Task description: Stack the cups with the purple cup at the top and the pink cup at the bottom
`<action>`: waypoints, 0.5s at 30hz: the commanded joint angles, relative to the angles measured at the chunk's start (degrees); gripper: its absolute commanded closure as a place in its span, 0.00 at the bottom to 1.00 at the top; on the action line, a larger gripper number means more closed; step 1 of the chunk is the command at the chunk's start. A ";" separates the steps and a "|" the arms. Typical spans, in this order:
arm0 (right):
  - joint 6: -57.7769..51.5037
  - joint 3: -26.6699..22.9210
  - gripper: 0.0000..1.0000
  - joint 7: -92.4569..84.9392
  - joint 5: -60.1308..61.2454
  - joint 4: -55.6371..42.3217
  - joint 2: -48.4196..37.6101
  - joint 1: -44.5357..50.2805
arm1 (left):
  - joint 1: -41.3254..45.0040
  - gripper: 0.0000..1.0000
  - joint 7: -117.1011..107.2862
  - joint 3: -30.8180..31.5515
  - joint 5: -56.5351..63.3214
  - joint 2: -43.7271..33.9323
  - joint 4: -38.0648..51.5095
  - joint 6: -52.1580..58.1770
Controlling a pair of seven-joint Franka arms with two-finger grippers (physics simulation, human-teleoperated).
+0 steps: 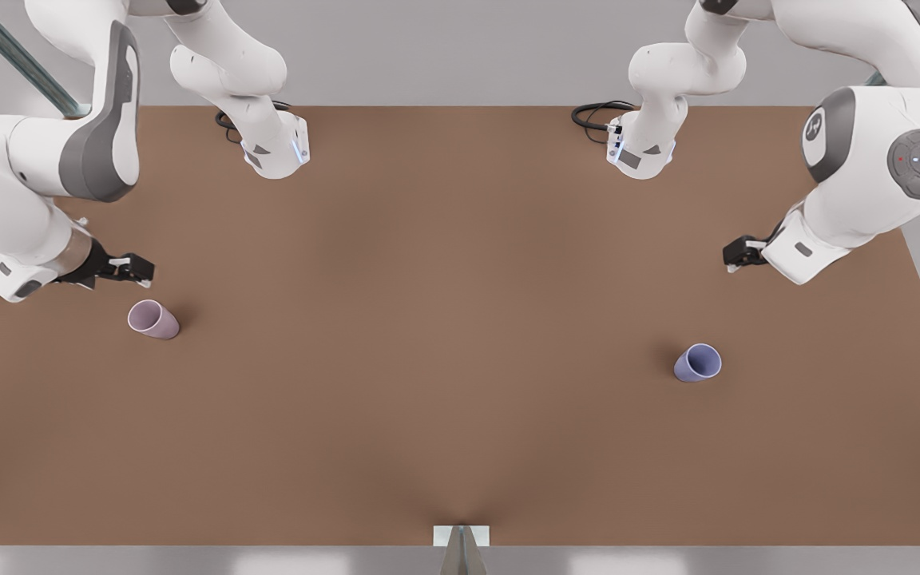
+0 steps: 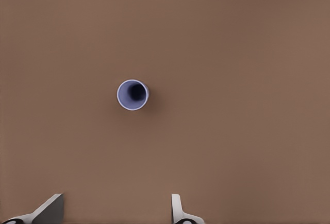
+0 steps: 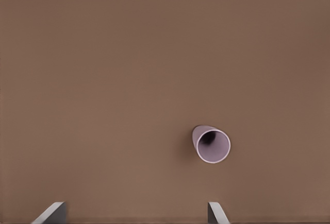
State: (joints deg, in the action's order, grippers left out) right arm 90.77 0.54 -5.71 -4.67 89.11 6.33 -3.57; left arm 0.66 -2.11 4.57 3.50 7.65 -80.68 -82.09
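The pink cup (image 1: 153, 319) stands upright on the brown table (image 1: 444, 335) at the front view's left, and it appears again as the pink cup (image 3: 212, 144) in the right wrist view. My right gripper (image 1: 137, 270) hovers just behind and above it, open (image 3: 135, 214) and holding nothing. At the front view's right the purple cup (image 1: 698, 362) stands upright, its mouth facing the left wrist camera as the purple cup (image 2: 133, 94). My left gripper (image 1: 736, 255) hangs above the table behind that cup, also open (image 2: 114, 214) and holding nothing. The two cups are far apart.
Both arm bases (image 1: 276, 148) (image 1: 642, 152) stand at the table's far edge with black cables beside them. A small grey bracket (image 1: 461, 537) sits at the middle of the near edge. Bare table lies between the cups.
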 commanded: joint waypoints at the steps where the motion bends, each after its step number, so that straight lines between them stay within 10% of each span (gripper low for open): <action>1: 0.02 -0.01 0.00 0.00 0.01 0.01 0.00 0.14 | -0.04 0.00 0.00 0.00 0.80 0.00 0.00 0.00; 15: 26.03 -6.96 0.00 -6.24 2.73 18.99 6.06 -2.14 | -0.13 0.00 -0.88 0.09 0.80 2.55 -1.23 -0.88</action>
State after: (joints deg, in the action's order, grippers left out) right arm 118.33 -6.41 -12.00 -1.95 109.49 12.39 -5.94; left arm 0.54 -2.99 4.66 4.29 10.32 -81.91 -82.97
